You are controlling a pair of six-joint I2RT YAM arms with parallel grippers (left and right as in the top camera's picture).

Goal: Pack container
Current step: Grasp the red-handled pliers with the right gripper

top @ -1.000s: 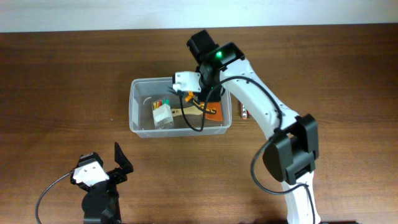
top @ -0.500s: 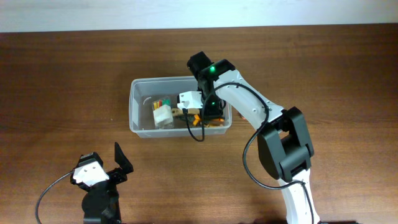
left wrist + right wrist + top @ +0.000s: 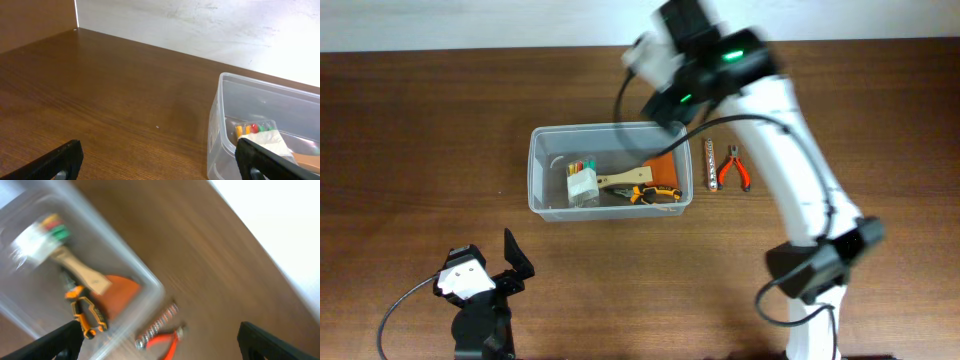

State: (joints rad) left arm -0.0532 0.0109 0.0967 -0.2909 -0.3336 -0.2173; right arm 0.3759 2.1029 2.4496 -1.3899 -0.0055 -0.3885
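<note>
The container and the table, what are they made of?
The container looks like clear, smooth plastic: you can see the tools through its walls. The table looks like dark brown wood with grain lines, though it may be only a wood-look top.

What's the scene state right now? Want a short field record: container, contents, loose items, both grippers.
container: clear, open top, mid-table
inside: white box with coloured tips; wooden-handled orange scraper; orange-handled pliers
outside, right of container: slim metallic piece; red-handled pliers; both lie on the table
left gripper: open, empty, low at the near-left
right gripper: open, empty, raised above the container's far-right side; its view is blurred
packing: two items not yet in
</note>
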